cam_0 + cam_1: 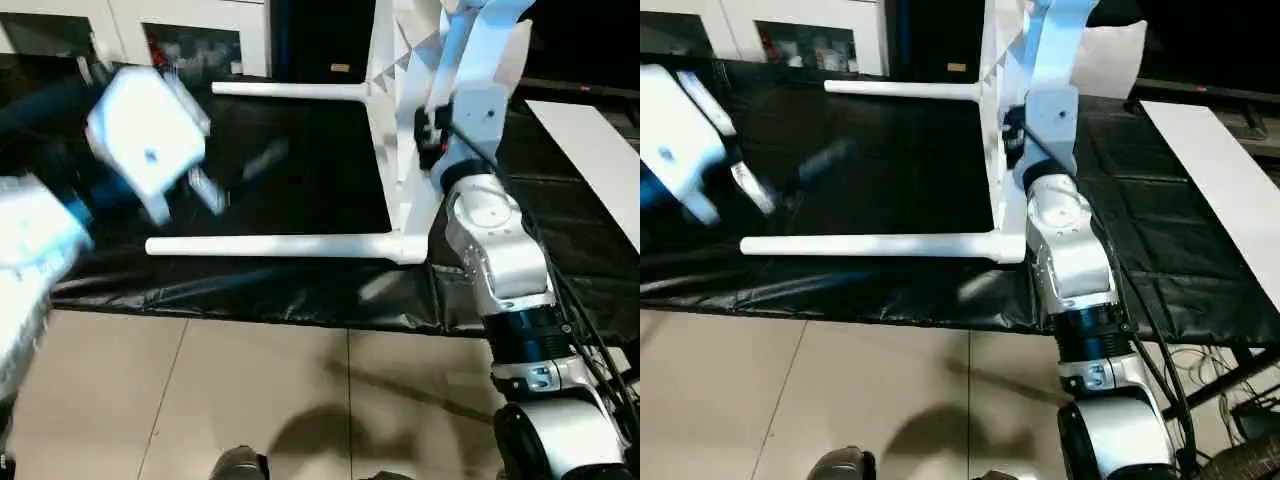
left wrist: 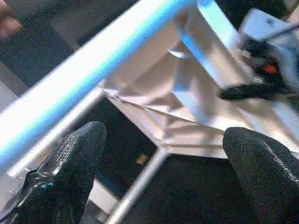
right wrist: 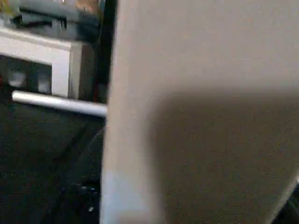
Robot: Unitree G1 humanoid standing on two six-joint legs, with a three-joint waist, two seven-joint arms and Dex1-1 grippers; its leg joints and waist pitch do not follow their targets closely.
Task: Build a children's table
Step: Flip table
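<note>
Standing on its edge on the black-sheeted desk (image 1: 890, 190), the table top (image 1: 400, 120) shows its ribbed underside toward the robot's left, with at least three white legs already seated in corner sockets and reaching out level over the sheet, among them the far leg (image 1: 290, 90) near the back of the desk, the near leg (image 1: 270, 245) close to the front edge. My reading is that assembly is well past half done, with at most one leg yet to go in, though I cannot see loose legs anywhere. The right arm (image 1: 1065, 250) reaches up along the top's near side and seems to steady it; its wrist view is pressed close against a plain white surface, and whether the right gripper is clamped I cannot tell. The left gripper (image 2: 163, 158) hovers near the ribbed underside with its fingers (image 2: 74, 158) spread wide and nothing between them. Next, I judge, comes fetching any last leg and aligning it with an empty socket while the top stays braced.
</note>
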